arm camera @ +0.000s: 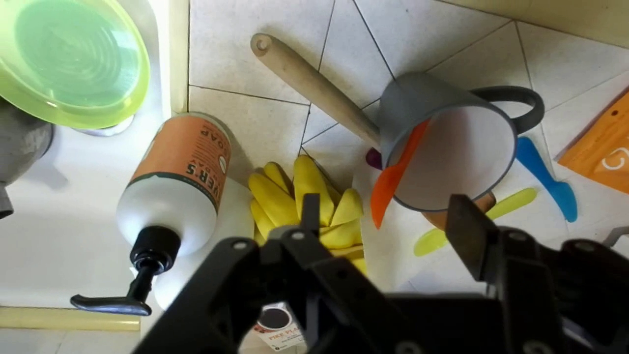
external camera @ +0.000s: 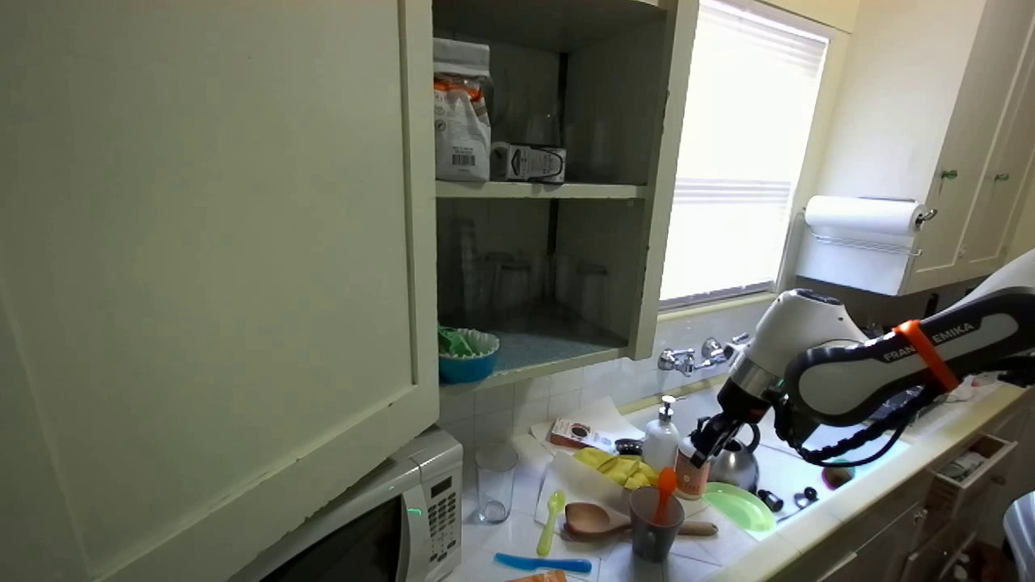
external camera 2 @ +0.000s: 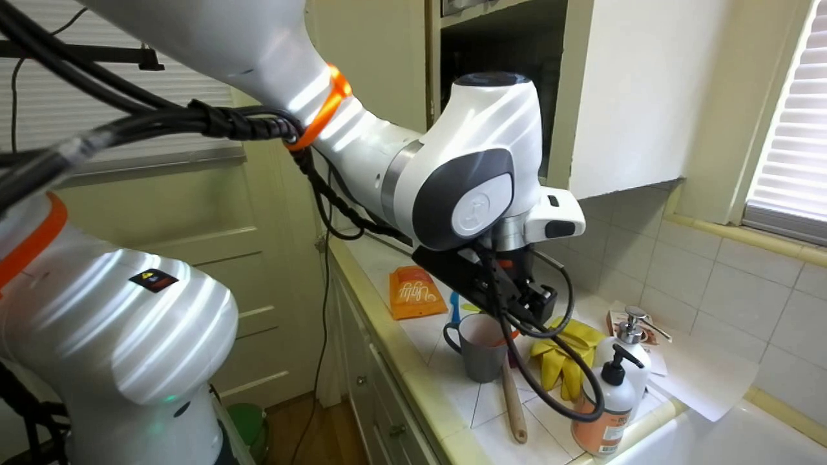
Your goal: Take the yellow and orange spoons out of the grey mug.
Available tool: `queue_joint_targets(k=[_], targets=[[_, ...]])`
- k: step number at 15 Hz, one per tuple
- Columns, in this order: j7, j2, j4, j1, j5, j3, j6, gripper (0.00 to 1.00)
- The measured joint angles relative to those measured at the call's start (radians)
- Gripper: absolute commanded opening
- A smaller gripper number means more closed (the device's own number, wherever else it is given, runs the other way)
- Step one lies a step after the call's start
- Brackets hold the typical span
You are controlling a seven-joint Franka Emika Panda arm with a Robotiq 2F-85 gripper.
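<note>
Orange spoon in the grey mug, yellow spoon out on the counter.
Low in the frame, right of centre, the spoon's broad end rises above the mug's rim; a wooden spoon passes behind. The yellow spoon lies farther left, a blue utensil near the bottom edge. The pincer points down, up and right of the mug, apart from it.

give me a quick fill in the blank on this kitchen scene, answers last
Of the yellow spoon and orange spoon, only the ____ one is in the grey mug.
The open tool holds ____.
The rubber gloves are ____.
The pump on the orange-labelled soap bottle is ____.

Missing words: orange; nothing; yellow; black.
</note>
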Motion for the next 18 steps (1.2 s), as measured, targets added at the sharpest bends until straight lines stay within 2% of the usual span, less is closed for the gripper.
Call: queue_joint_targets(k=[2, 3, 5, 6, 8, 9, 10, 14, 15, 18], targets=[[-0.015, 0.002, -0.001, 0.015, 0.000, -0.033, 0.015, 0.35], [-0.019, 0.003, -0.001, 0.027, 0.000, -0.051, 0.030, 0.46], [-0.023, 0.010, -0.002, 0.055, 0.000, -0.086, 0.072, 0.45], [-0.023, 0.015, -0.002, 0.070, 0.000, -0.103, 0.093, 0.50], [-0.024, 0.025, -0.002, 0.103, 0.000, -0.133, 0.127, 0.47], [-0.024, 0.030, -0.002, 0.122, 0.000, -0.148, 0.140, 0.45], [-0.024, 0.034, -0.002, 0.142, 0.000, -0.164, 0.152, 0.36], [-0.030, 0.057, -0.002, 0.228, 0.000, -0.235, 0.194, 0.17], [-0.031, 0.063, -0.002, 0.246, 0.000, -0.251, 0.201, 0.24], [-0.036, 0.084, -0.002, 0.289, 0.000, -0.295, 0.221, 0.27]])
